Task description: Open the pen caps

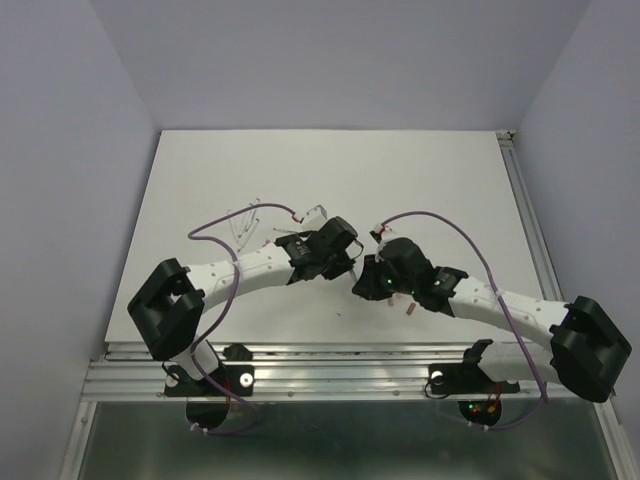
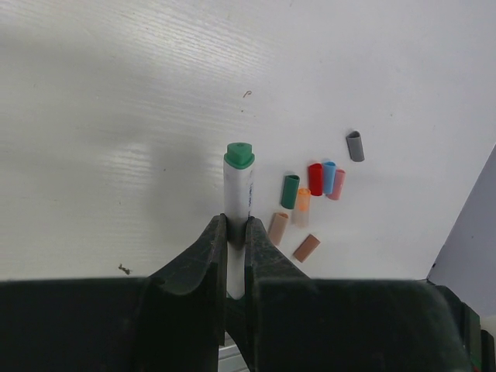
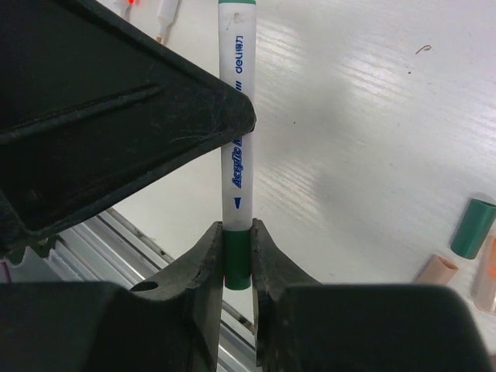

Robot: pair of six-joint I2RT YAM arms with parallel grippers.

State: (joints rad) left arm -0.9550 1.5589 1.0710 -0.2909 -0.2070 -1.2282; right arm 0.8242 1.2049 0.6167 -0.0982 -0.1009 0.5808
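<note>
Gripping noted at the right claw (image 3: 236,236): jaws are closed tight on the green cap (image 3: 237,267), which is seated on the end of the white pen barrel (image 3: 235,116), not yet pulled off. The barrel is clamped at mid-length by the left claw (image 2: 236,232), also closed. Printed on the barrel: "deli" and, in blue, "Acrylic M…", the rest hidden. Further out on the table (image 2: 116,93), eight loose caps (image 2: 315,179) are counted lying near one another, judged already removed. Beyond, uncapped pens (image 3: 169,9) are seen; further capped pens cannot be made out
</note>
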